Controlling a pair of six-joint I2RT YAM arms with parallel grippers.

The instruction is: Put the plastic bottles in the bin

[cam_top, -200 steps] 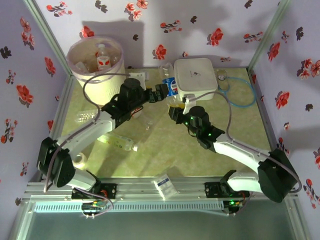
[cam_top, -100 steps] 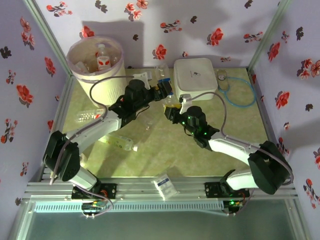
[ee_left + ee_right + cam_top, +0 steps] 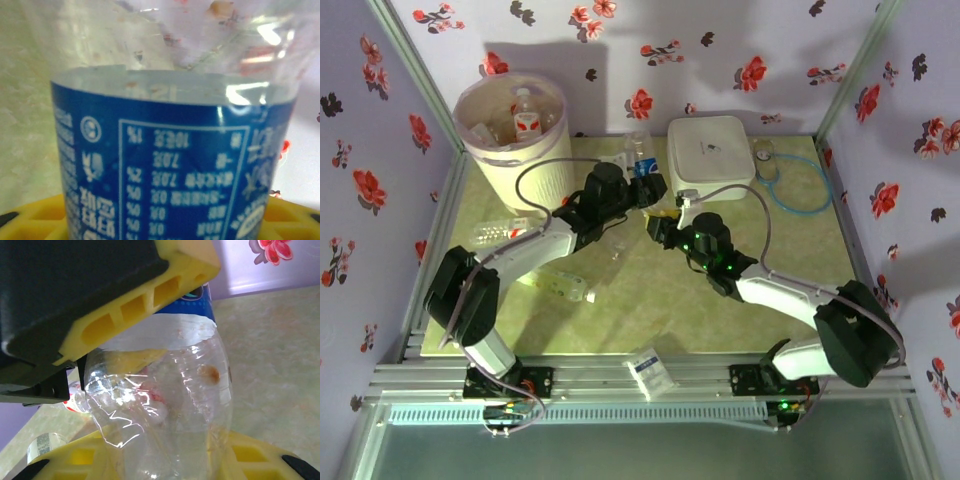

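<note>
Left pincer [image 3: 653, 187] has slid further in toward the white box [image 3: 712, 150], jaws narrowing round the blue bottle [image 3: 165, 170]. Right pincer [image 3: 658, 220] nudged left a bit.

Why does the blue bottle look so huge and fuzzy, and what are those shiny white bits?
Left wrist view: the bottle sits right up against the camera, so it looks giant and soft. Right wrist view: the white bits are light bouncing off crinkly clear plastic. Top view: sharper, with dark shadows on the back wall.
</note>
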